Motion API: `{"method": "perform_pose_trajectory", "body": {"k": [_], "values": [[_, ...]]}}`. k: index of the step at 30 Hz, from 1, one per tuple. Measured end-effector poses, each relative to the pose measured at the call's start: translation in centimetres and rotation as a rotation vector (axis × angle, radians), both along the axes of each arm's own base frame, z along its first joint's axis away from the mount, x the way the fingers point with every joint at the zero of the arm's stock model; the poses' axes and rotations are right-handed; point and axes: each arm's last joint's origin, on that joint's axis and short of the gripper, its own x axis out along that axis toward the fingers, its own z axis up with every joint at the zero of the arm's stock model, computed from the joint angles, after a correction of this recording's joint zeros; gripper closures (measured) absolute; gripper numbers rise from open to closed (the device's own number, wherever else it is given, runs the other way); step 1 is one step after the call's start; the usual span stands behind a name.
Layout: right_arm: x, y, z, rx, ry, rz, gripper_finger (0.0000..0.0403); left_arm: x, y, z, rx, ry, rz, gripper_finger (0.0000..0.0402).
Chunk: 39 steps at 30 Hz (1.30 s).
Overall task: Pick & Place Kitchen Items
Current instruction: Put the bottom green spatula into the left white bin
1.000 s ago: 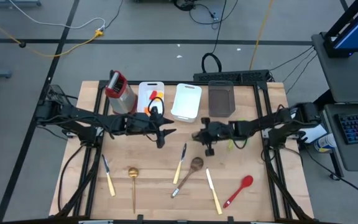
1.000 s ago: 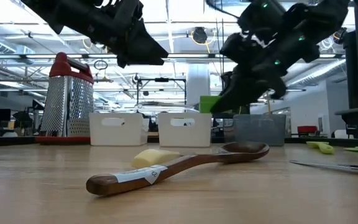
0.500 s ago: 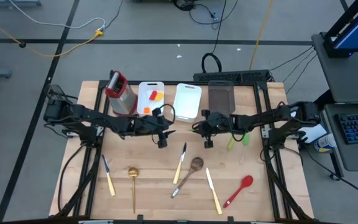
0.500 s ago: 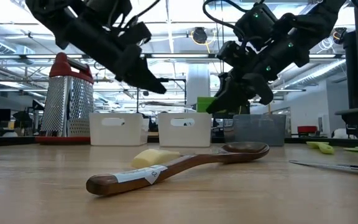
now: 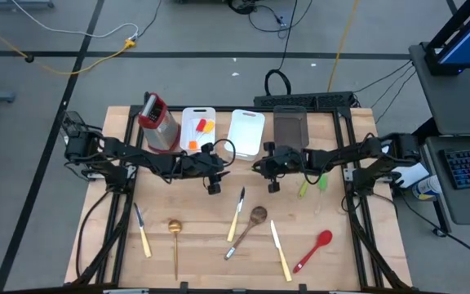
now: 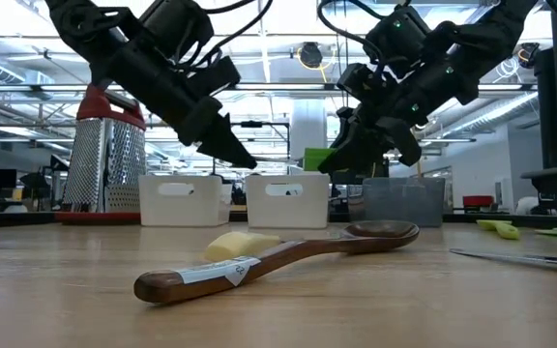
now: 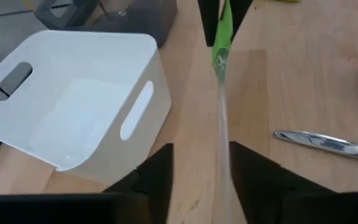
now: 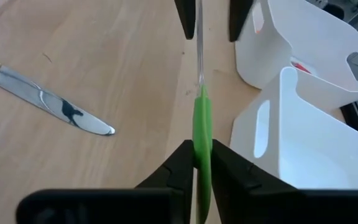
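Above the middle of the counter [image 5: 333, 253], just in front of the row of bins at its back edge, the two pincers faced each other tip to tip. The right pincer [image 8: 202, 163] was pinching the green head of a green spatula [image 8: 202, 124], whose pale translucent handle reached across toward the left arm. The left pincer [image 7: 199, 163] stood spread on either side of that handle, not visibly touching it.

Behind them at the back edge stood a box grater [image 5: 157, 122] with a red top, a white bin [image 5: 188, 122] holding small red and orange pieces [image 5: 203, 126], a second white bin [image 5: 246, 133] and a grey bin [image 5: 290, 131].

On the front half of the counter lay a brown wooden spoon [image 6: 259, 259] near the centre, a cream-handled knife [image 5: 236, 216] just left of it, another [image 5: 280, 251] just right of it, and a third [image 5: 142, 232] toward the left edge. A gold ladle [image 5: 175, 242] lay beside that third knife, and a red spoon [image 5: 313, 250] lay near the front right corner. Two small green pieces [image 5: 312, 184] rested right of the right pincer.
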Motion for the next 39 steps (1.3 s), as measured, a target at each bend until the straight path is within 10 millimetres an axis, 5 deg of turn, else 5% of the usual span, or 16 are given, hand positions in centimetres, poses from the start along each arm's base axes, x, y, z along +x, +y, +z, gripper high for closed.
{"method": "perform_pose_trajectory", "body": {"k": [8, 25, 39], "values": [[0.0, 0.0, 0.1, -0.002, -0.004, -0.006, 0.0369, 0.0, 0.2, 0.0, -0.006, 0.004, -0.014, 0.0389], [0.3, 0.0, 0.5, 0.012, -0.057, -0.017, 0.0265, 0.1, -0.1, 0.2, 0.013, -0.017, -0.013, 0.0392], [-0.7, 0.5, 1.7, -0.171, -0.017, -0.176, 0.0245, -1.9, -1.3, 2.1, 0.039, 0.021, 0.101, 0.0395]]}}
